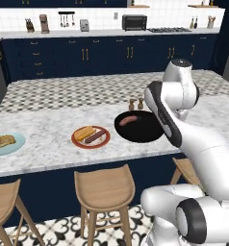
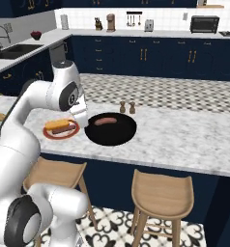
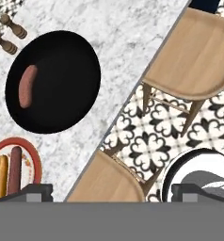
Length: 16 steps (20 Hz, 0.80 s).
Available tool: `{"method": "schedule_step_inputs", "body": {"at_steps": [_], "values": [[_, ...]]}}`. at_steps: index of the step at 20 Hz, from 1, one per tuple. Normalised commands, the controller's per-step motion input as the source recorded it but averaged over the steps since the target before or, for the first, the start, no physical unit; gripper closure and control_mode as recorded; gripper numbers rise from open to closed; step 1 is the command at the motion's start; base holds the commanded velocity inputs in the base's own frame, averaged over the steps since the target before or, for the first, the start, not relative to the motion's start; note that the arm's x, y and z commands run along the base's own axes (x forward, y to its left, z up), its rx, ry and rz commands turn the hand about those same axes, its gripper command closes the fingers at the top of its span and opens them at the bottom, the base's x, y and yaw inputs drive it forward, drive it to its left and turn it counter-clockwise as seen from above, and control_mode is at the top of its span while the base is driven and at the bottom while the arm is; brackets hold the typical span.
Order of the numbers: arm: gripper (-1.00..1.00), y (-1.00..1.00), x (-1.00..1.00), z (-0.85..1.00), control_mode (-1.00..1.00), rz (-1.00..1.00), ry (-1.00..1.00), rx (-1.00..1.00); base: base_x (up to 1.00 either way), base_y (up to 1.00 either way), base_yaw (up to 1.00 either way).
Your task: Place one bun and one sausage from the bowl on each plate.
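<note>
with jaws spread wide and holding nothing, gripper [image 3: 112, 192] above counter edge, last sausage [image 3: 27, 86] lying in bowl [image 3: 62, 70], blue plate [image 1: 15, 144] apparently lacking one: risks rolling sausage off fingertips if gripped off-centre.

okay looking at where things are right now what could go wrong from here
The last sausage lies near the black bowl's rim, so the open gripper, high over the counter edge, may clip the rim or roll it away. The two small shakers stand right behind the bowl and could be knocked over. The blue plate, with only a bun, is far left, a long carry.
</note>
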Motion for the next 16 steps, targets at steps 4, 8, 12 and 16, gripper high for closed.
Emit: {"method": "schedule_step_inputs", "body": {"at_steps": [4, 8, 12, 16], "values": [[-1.00, -0.13, 1.00, -0.31, -1.00, 0.07, 0.13, 0.17, 0.00, 0.00, 0.00], [-1.00, 0.00, 1.00, -0.62, -1.00, 0.06, 0.04, 0.08, 0.00, 0.00, 0.00], [-1.00, 0.00, 1.00, -0.84, -1.00, 0.06, 0.00, 0.04, 0.00, 0.00, 0.00], [-1.00, 0.09, 1.00, -0.75, -1.00, 0.01, 0.00, 0.04, 0.00, 0.00, 0.00]]}}
